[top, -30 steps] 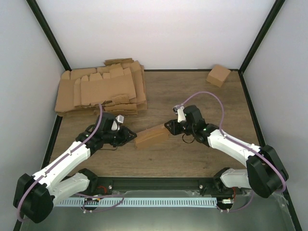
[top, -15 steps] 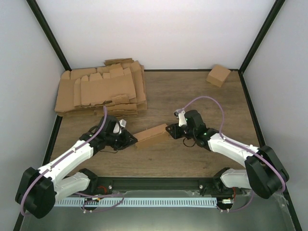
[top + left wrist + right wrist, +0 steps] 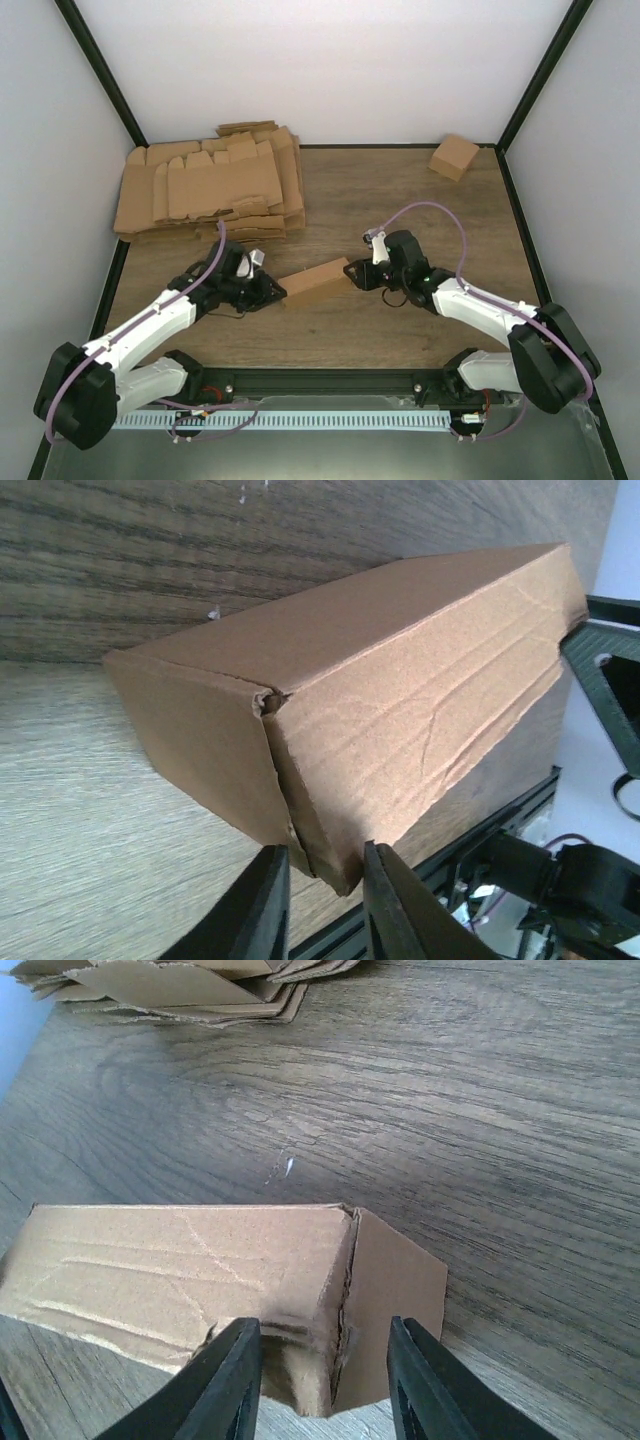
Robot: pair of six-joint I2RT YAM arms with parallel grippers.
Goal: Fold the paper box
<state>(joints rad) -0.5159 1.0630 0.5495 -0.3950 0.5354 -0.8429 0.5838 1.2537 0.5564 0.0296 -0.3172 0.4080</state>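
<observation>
Paper box [image 3: 315, 282] on wood-grain table [image 3: 400, 190] amid white walls [image 3: 330, 70], left claw [image 3: 318, 865] tight on one end, right claw [image 3: 325, 1360], grip unclear.

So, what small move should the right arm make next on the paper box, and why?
Probably push the right fingers forward to press the end flap flush. In the right wrist view it stands ajar from the paper box, and the left fingers pinch the opposite end, bracing it.
</observation>
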